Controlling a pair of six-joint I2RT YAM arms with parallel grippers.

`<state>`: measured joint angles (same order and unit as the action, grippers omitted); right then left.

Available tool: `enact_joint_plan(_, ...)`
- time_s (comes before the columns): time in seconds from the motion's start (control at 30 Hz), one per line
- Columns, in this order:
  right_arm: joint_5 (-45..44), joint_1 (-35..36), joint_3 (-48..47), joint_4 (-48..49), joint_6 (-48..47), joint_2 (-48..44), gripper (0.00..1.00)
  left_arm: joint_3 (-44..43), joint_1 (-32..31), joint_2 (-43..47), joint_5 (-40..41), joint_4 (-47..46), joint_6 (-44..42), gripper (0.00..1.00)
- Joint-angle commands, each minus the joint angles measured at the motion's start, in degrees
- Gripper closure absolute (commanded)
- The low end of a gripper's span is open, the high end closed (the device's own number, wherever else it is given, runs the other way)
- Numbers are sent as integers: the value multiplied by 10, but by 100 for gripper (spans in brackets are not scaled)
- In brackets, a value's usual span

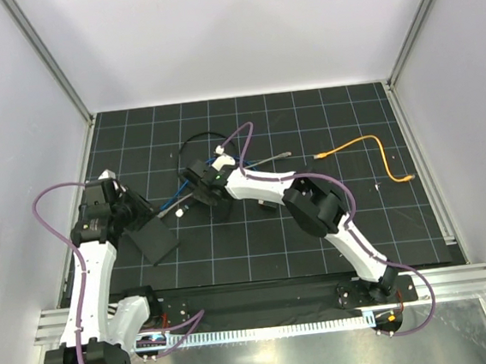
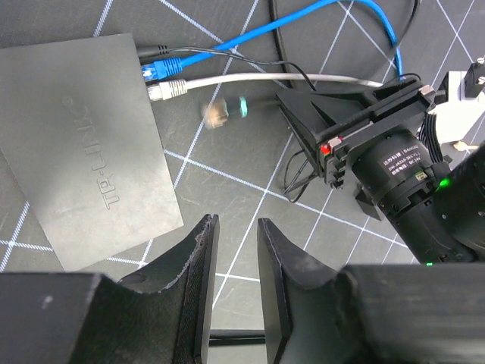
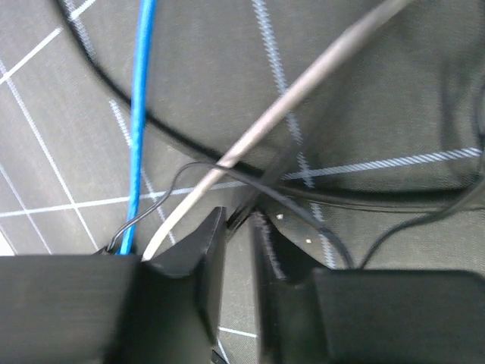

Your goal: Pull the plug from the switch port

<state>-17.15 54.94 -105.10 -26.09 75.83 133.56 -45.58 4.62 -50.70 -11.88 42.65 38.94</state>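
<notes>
The switch (image 2: 76, 152) is a flat black box on the grid mat, and it also shows in the top view (image 1: 156, 240). A blue plug (image 2: 155, 72) and a grey plug (image 2: 168, 90) sit in its ports, with a black lead above them. A blurred tan plug (image 2: 216, 114) on a dark cable with a teal ring hangs just clear of the port edge. My right gripper (image 3: 239, 216) (image 1: 202, 188) is shut on that dark cable. My left gripper (image 2: 237, 221) (image 1: 143, 219) is slightly open and empty beside the switch's near corner.
Blue, grey and black cables (image 3: 140, 114) cross the mat under my right gripper. An orange cable (image 1: 360, 145) lies at the right. A black cable loop (image 1: 196, 141) lies behind the right gripper. White walls enclose the mat on three sides.
</notes>
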Motion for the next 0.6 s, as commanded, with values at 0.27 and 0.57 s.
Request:
enact_joint_plan(0.27, -23, 24, 68, 11, -92, -73, 99, -1, -1, 10, -25, -18, -14, 68)
enact_joint_plan(0.57, -5, 74, 206, 92, -204, -309, 99, 2, -2, 42, -20, -18, -10, 67)
